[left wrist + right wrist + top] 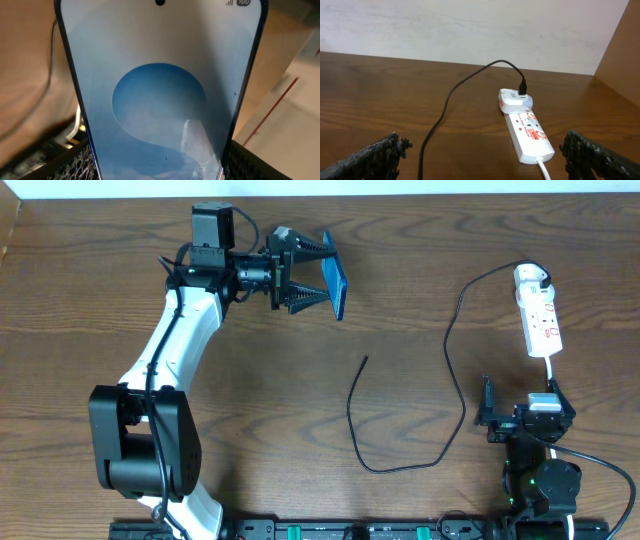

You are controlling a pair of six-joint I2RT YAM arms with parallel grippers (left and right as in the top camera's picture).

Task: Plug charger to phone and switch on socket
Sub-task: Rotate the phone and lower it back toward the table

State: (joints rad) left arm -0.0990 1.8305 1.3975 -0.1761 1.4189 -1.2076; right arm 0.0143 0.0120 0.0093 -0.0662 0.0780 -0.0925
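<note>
On the left side of the bench [90, 300], the left tool [322, 275] is clamped across the width of the phone [337, 285], one finger on each long edge, holding it clear of the wood. From the left wrist, the blue screen faces the camera and the phone's long axis stands upright across the way the tool points, with the top end nearest the camera. Further right, the charger [352, 420] lies loose. Its free tip points to the far side, and the cable loops toward the near edge, then climbs to a white plug [532, 277]. That plug sits in the far end of the socket [545, 325], whose long axis runs far to near. Just below it, the right tool [522, 395] is spread wide and holds nothing.
</note>
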